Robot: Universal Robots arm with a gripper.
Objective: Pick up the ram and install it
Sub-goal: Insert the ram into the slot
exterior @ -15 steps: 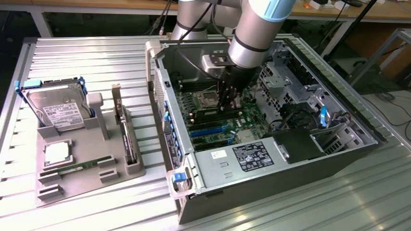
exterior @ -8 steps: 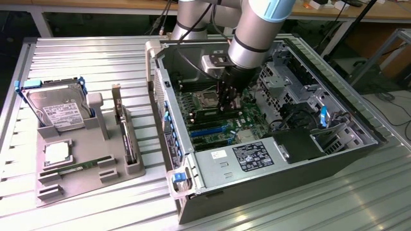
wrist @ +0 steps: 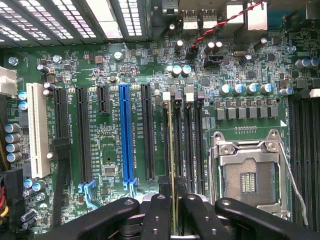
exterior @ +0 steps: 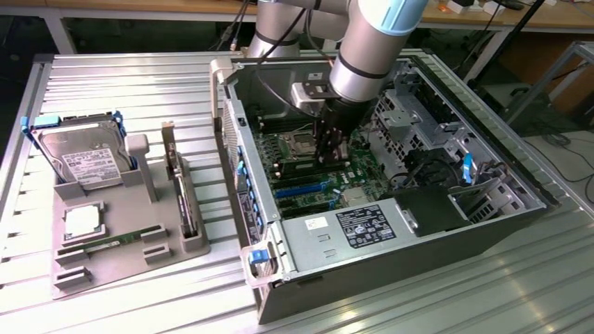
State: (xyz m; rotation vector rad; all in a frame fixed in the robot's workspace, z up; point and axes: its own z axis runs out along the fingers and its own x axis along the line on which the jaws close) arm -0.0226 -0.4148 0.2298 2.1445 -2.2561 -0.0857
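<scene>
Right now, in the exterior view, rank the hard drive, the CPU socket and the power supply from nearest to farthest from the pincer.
1. CPU socket, just at the exterior view's left of the pincer, which grips the ram.
2. Power supply, lower in that view, inside the case.
3. Hard drive, outside the case, on the tray at the far left.

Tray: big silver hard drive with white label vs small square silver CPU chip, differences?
Size: the big silver hard drive is far larger than the small square silver CPU chip. Pose: the drive leans tilted in its stand; the chip lies flat. Look: the drive has a white label and blue side rails; the chip has neither. Both silver, both on the grey tray.
</scene>
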